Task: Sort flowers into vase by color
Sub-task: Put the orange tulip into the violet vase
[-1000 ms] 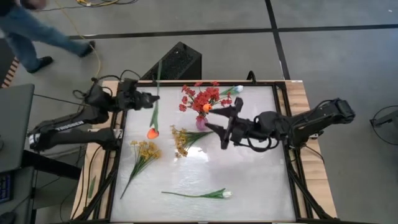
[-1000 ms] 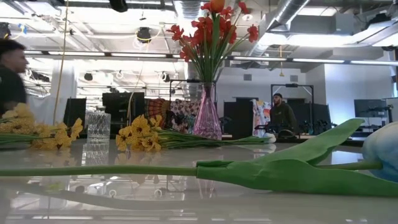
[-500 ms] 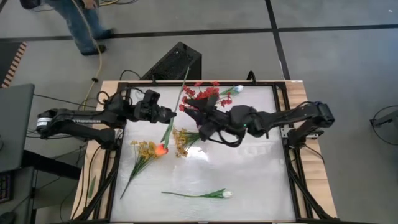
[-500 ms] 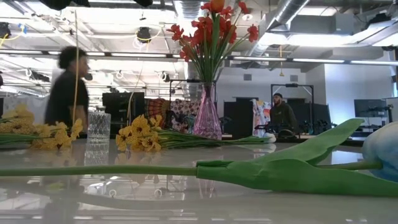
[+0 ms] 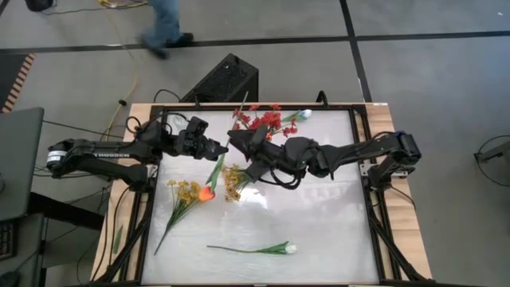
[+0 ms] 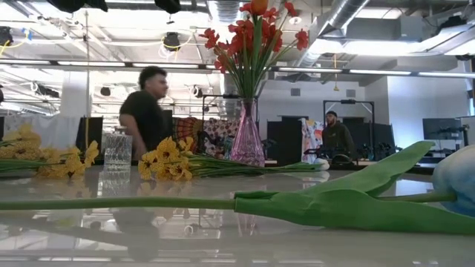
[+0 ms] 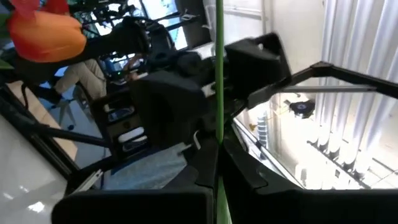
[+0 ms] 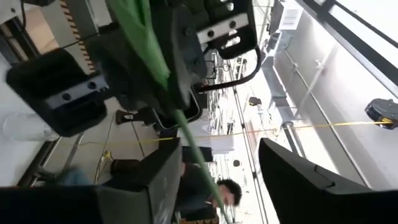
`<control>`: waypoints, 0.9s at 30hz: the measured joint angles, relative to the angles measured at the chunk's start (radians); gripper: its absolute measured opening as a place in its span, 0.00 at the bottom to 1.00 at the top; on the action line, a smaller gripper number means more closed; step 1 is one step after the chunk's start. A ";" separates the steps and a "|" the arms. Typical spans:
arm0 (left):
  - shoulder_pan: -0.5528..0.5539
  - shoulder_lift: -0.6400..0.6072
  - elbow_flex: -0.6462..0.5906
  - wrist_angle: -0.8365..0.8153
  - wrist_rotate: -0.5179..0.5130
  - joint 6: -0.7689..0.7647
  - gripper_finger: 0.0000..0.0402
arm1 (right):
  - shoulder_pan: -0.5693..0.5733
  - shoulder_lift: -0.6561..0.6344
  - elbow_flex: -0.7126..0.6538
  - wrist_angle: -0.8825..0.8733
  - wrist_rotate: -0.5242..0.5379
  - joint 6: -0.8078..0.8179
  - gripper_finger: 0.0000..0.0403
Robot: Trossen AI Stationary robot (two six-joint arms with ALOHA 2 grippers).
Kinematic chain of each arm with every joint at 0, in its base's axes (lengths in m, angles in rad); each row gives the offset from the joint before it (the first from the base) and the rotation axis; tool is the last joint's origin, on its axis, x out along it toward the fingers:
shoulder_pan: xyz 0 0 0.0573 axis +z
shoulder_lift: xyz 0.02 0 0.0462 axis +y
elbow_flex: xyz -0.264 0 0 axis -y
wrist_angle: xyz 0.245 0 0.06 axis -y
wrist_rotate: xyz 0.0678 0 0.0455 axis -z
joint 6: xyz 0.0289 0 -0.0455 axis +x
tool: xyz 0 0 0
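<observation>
Left end effector (image 5: pixel 220 147) is clenched on the stem of an orange flower (image 5: pixel 206 192), whose bloom hangs below it over the bench (image 5: pixel 319 231). Right end effector (image 5: pixel 241 140), fingers spread, is set about that stem just beside it.

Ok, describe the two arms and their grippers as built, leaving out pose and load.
Both arms are dark, near-black jointed links. The left arm carries pale lettering along one link, with dark cables trailing near its base. The right arm shows no marking I can read. The left gripper and right gripper are black, blocky, two-fingered; the right one's fingers are flat-faced.
</observation>
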 joint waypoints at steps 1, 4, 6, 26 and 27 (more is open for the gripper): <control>0.002 -0.001 0.000 0.000 0.000 -0.001 0.00 | 0.000 0.000 0.000 0.000 0.000 0.000 0.56; 0.013 0.000 0.000 -0.013 0.000 0.000 0.00 | -0.009 0.000 0.000 -0.010 -0.001 0.006 0.47; 0.019 -0.001 0.000 -0.012 0.000 0.000 0.00 | -0.016 0.000 0.000 -0.031 -0.003 0.008 0.41; 0.087 -0.026 0.000 0.005 0.009 -0.026 0.26 | -0.003 -0.004 0.000 -0.126 -0.026 0.012 0.04; 0.105 -0.034 0.000 0.022 0.020 -0.017 0.29 | -0.001 -0.004 0.000 -0.116 -0.027 0.017 0.04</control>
